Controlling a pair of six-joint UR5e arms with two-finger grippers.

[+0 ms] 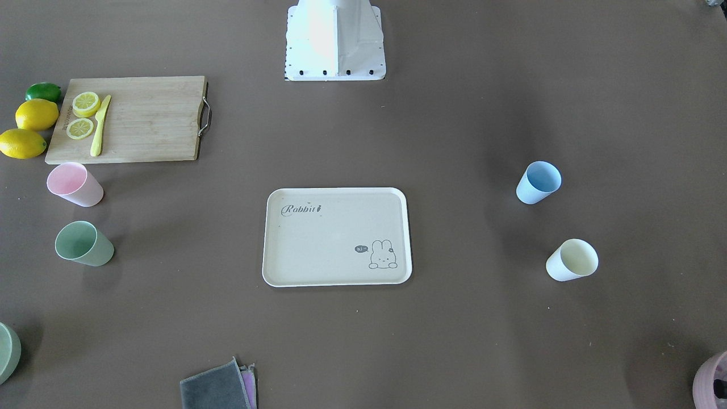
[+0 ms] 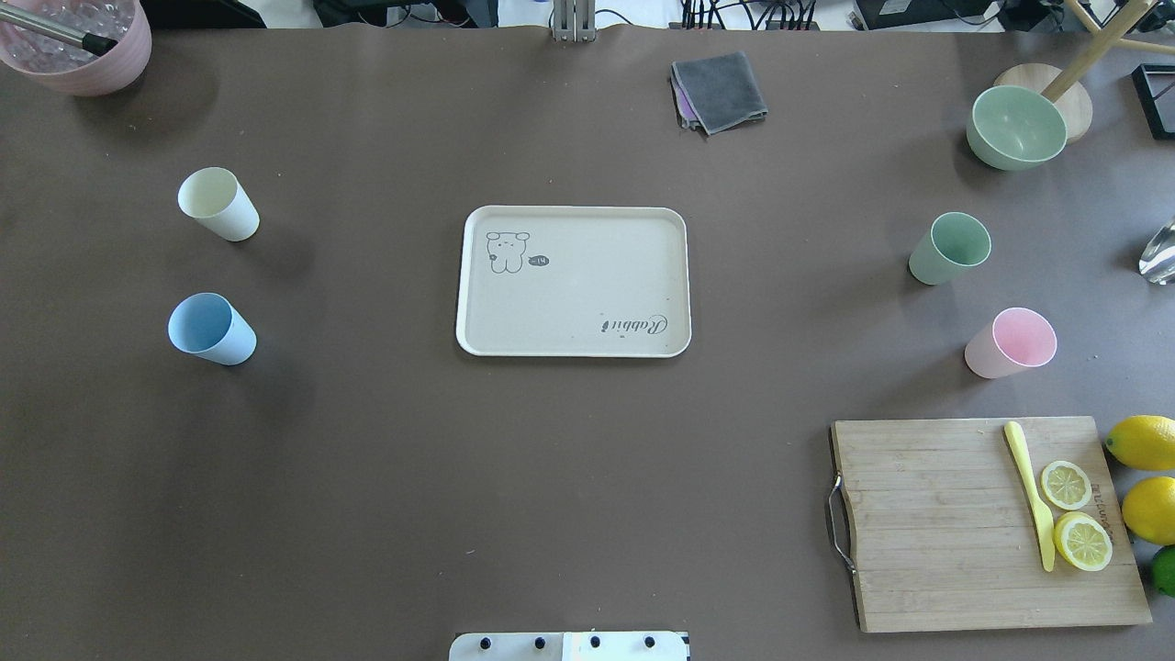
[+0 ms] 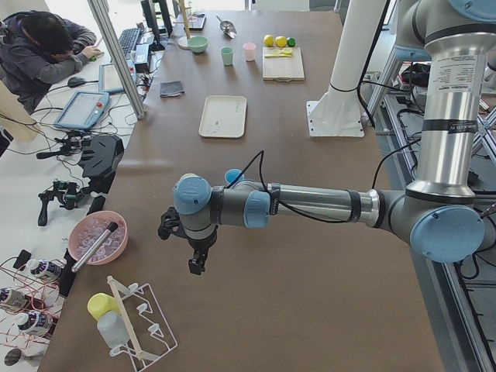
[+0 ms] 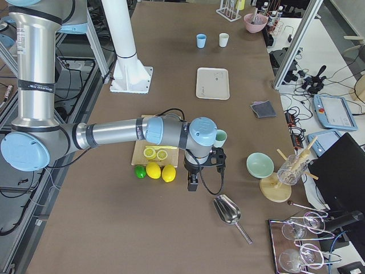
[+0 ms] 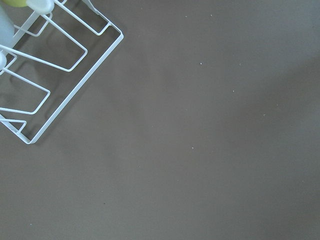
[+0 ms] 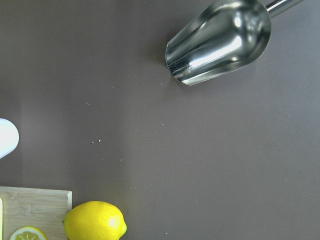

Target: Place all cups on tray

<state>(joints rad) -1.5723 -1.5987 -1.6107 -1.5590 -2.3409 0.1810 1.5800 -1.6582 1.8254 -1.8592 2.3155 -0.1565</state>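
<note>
Front-facing view first: the tray [image 1: 329,238] sits bare in the middle of the counter [image 1: 363,341], and not one cup is on it. The pink cup [image 1: 75,184] and green cup [image 1: 84,244] stand upright on the robot's right, the pink one just below the cutting board [image 1: 142,122]. The blue cup [image 1: 538,183] and cream cup [image 1: 571,260] stand on the robot's left. All four are well apart from the tray.

Overhead, same story: two cups on each flank, tray in the centre, no arm in shot.

Left side view: the near arm stretches out over open counter, its left tool [image 3: 197,267] pointing down, well short of the blue and cream cups. Whether it is open I cannot tell from here, and nothing shows in it.

Right side view: the right tool [image 4: 192,186] hangs past the board. Its opening cannot be judged either.

Left wrist: only counter and a corner of a wire rack [image 5: 75,90].

Right wrist: a metal scoop [image 6: 220,40] and a lemon [image 6: 95,221], and part of a cup at the left edge.

My read is that nothing is done and all four cups are left to fetch.
</note>
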